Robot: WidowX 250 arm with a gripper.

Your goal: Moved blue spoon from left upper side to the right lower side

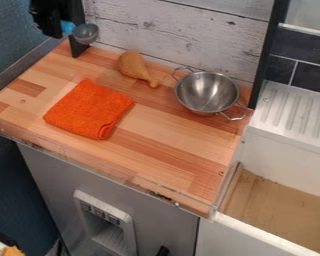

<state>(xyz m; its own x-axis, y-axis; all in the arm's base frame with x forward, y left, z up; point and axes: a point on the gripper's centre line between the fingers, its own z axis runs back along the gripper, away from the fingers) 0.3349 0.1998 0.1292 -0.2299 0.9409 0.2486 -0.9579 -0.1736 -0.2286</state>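
At the top left corner, above the wooden counter's back left, hangs my black gripper (pixel 53 26), shut on the blue spoon. The blue handle (pixel 68 27) comes out of the gripper's right side, and the spoon's round grey metal bowl (pixel 86 33) points right, in front of a dark upright post. The gripper hides part of the handle.
An orange folded cloth (pixel 89 109) lies on the counter's left half. Behind it is a toy drumstick (pixel 133 65). A metal pot with two handles (pixel 207 92) stands at the back right. A white sink (pixel 286 145) adjoins the counter's right edge.
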